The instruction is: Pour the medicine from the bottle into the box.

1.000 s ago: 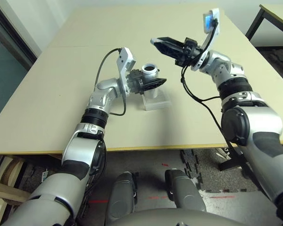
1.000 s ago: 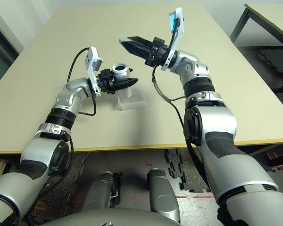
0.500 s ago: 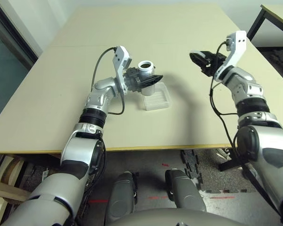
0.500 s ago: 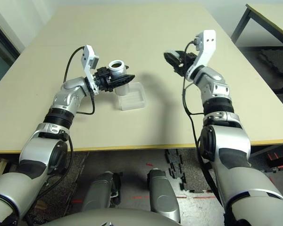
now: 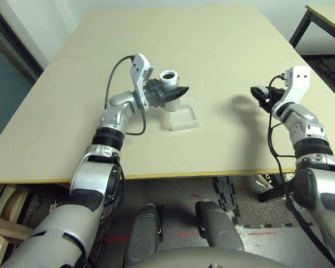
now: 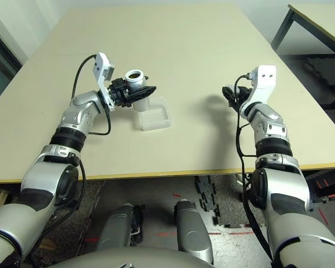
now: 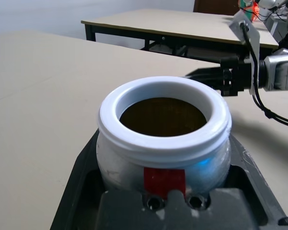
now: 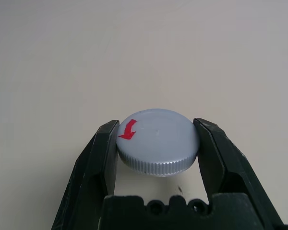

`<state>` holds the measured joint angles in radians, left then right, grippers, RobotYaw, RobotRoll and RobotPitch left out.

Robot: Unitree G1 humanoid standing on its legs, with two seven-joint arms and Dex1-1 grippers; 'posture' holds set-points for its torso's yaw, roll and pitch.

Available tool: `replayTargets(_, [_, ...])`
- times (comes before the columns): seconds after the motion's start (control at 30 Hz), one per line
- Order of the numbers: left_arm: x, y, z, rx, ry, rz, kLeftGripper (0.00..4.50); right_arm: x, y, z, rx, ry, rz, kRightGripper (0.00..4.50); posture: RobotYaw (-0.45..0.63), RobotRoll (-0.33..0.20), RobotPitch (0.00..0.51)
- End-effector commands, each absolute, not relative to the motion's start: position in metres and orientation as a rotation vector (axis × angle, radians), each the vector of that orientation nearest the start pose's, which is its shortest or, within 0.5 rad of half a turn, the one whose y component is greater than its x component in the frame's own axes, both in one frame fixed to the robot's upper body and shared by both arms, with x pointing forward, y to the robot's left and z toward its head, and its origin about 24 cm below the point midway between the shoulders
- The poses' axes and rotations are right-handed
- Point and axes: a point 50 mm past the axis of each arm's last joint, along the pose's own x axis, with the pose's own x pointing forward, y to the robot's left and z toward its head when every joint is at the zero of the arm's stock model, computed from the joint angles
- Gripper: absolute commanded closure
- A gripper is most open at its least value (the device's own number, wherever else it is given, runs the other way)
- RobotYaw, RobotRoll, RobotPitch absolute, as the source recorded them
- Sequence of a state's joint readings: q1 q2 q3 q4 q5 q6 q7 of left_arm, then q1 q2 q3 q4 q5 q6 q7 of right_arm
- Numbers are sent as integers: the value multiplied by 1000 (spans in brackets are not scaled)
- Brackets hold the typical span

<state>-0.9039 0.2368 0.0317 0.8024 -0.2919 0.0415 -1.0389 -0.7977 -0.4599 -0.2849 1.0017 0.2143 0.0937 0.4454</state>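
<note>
My left gripper (image 5: 176, 94) is shut on the bottle (image 5: 168, 76), a silvery-white bottle with a red mark (image 7: 164, 179). It holds the bottle upright and uncapped, just above the far left corner of the box (image 5: 184, 118). The box is a clear shallow tray lying on the table. The bottle's mouth (image 7: 163, 116) looks dark brown inside, and I cannot make out the medicine. Far to the right, my right gripper (image 5: 257, 92) hangs low over the table, shut on the loose grey cap (image 8: 157, 139) with a red arrow.
The beige table (image 5: 223, 50) stretches wide behind and between the arms, and its front edge (image 5: 212, 174) runs close to my body. A second table (image 5: 329, 17) stands at the far right, beyond a gap of dark floor.
My right arm has swung from above the bottle out to the right and down toward the table, carrying the cap. The left gripper has drawn the bottle slightly back.
</note>
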Motion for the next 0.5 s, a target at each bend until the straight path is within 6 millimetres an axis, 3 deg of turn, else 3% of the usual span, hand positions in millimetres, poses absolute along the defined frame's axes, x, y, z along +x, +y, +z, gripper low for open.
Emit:
replayTargets(0.03, [379,121,159,-8,-94,-1068,1780,370,-276,98,97,179,74,1917,-197,0,86])
replayTargets(0.13, [379,122,159,-4,-95,-1064,1780,371,-274,97,96,182,72,1917,-197,0,86])
replayTargets(0.3, [380,125,159,2,-95,-1054,1780,376,-267,105,85,130,126,172,-192,0,81])
replayTargets(0.33, [380,125,159,4,-95,-1051,1780,377,-264,110,84,99,151,0,-192,0,81])
replayTargets(0.5, [380,128,160,10,-95,-1042,1780,381,-251,131,65,10,319,0,-190,0,79])
